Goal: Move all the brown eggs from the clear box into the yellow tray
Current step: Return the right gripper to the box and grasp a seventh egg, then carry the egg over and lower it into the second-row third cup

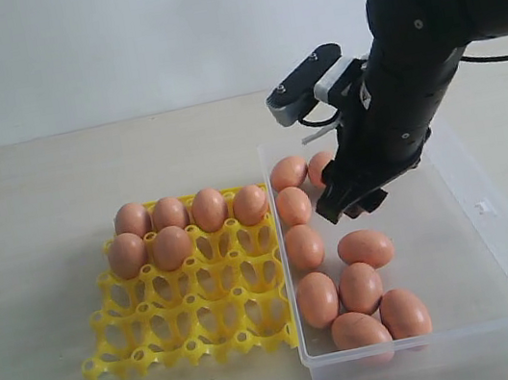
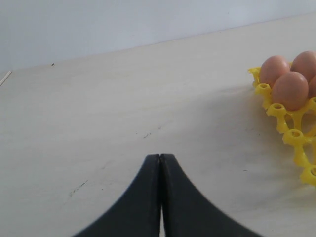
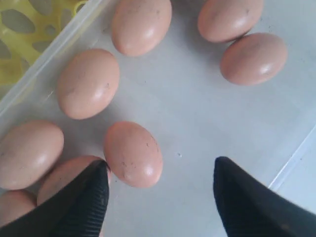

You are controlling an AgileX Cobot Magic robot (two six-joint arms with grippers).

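1. The right gripper [image 1: 352,195] hangs over the middle of the box [image 1: 458,244]. Its fingers [image 3: 89,197] are spread wide and hold nothing.
2. From its wrist camera, one egg [image 3: 133,154] lies on the box floor between those fingers, almost against one of them. The other finger is well clear.
3. The left gripper [image 2: 160,163] is idle over the bare table [image 2: 98,98], fingers pressed together and empty.
4. Six eggs [image 1: 208,208] sit in the tray [image 1: 188,318], which is at nine o'clock of the box. Four fill its twelve o'clock row and two sit in the next row at the nine o'clock end.
5. I count nine eggs in the box. Most line its nine o'clock wall or cluster towards six o'clock, and the arm may hide another.
6. By my reckoning these are light with a stiff shell, but brittle and smooth. They will roll at a nudge and crack under a hard pinch.
7. The best hold looks like across the narrow waist, one finger on each long side. Centre the gripper first and close gently.
8. One thing to watch is the neighbours lying touching or just beside this egg. A finger coming down could knock one or wedge against it.
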